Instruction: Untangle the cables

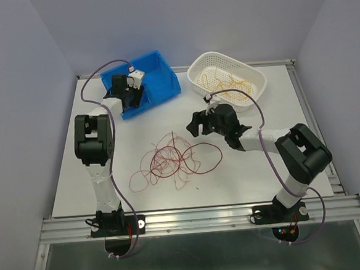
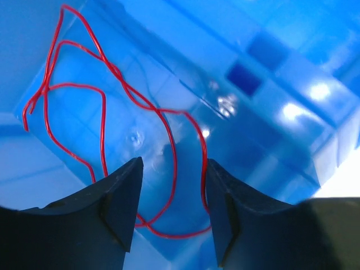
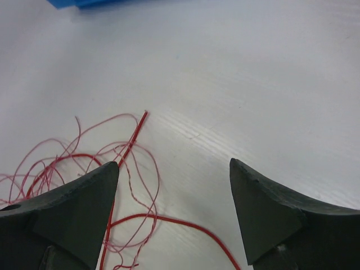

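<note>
A loose tangle of dark red cables [image 1: 172, 160] lies in the middle of the white table. In the right wrist view its strands [image 3: 129, 147] spread at lower left. My right gripper [image 1: 194, 123] hovers just right of the tangle, jaws wide open [image 3: 174, 166] with several strands below the gap. My left gripper [image 1: 131, 95] reaches into the blue bin [image 1: 157, 75]. It is open [image 2: 174, 169] over a single red cable [image 2: 104, 129] that lies looped on the bin floor, loops running between the fingers. Yellow-orange cables [image 1: 226, 82] rest in the white basket [image 1: 194, 78].
The blue bin stands at the back left and the white basket at the back right, both near the rear wall. An aluminium rail [image 1: 198, 217] runs along the table's front edge by the arm bases. Bare table [image 1: 72, 186] shows left of the tangle.
</note>
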